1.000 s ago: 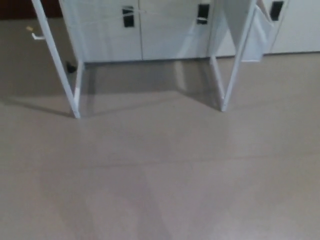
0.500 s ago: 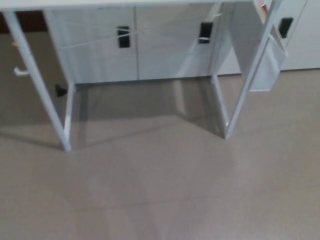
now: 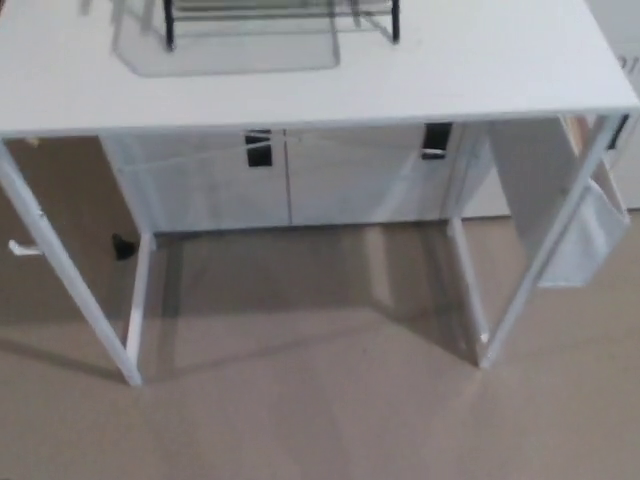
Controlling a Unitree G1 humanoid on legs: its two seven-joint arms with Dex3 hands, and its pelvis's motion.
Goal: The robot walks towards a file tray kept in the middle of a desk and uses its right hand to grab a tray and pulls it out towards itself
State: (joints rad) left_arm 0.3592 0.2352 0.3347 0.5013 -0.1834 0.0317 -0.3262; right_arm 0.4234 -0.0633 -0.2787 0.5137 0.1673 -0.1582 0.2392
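While the head camera is looking down from above, these things are showing:

Desk: a white desk (image 3: 480,70) is filling the top part of the picture, and its flat top is running from one side to the other.

File tray: the file tray (image 3: 280,18) is sitting on the far middle of the desk top, at the very top edge of the picture. Only its bottom part is showing. Its thin black legs are standing on the white top, and a dim shadow of it is lying on the desk just under it.

Desk legs: white legs (image 3: 135,310) are going down to the floor on both sides. The ones on the outside are leaning.

Side pocket: a white pocket (image 3: 585,240) is hanging off the desk frame on the right of the picture.

Cabinets: white cabinet doors (image 3: 340,185) with small black handles are standing behind the desk, under its top.

Floor: a plain brownish-grey floor (image 3: 320,420) is spreading out across the bottom of the picture, with soft shadows lying under the desk.

Small dark thing: something little and black (image 3: 122,245) is lying on the floor by the back left leg. It is too blurry to tell what it is.

Robot hands: neither hand is showing anywhere, so I cannot tell if the fingers are spread or pressed together.
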